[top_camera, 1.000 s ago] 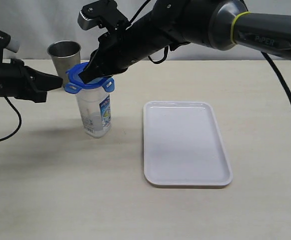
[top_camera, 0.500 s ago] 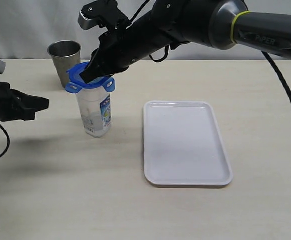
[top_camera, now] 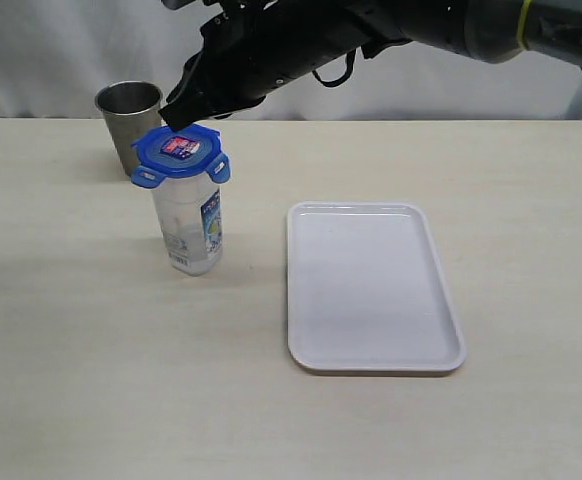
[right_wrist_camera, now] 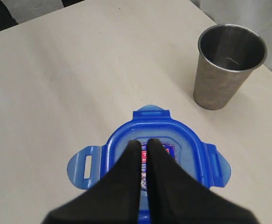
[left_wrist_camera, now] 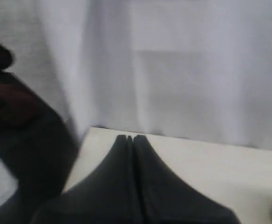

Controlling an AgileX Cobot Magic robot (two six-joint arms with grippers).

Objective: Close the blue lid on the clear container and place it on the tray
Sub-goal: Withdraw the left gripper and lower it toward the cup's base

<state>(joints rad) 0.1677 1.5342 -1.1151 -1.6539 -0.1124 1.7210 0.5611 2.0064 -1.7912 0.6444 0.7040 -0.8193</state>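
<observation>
Toward the far left corner of the table, I see the tall clear plastic container standing upright. The roundish blue snap-flap lid sits on top, flaps splayed out. My right pincer, pressed together, hovers just above the lid. The left pincer is pressed together too. The flat white rectangular tray lies beside the container, not touching it.

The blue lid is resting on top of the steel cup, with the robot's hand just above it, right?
Not quite. The blue lid rests on top of the clear container, not on the steel cup, which stands uncovered beside it. The exterior view shows this plainly. The robot's hand is indeed just above the lid.
</observation>
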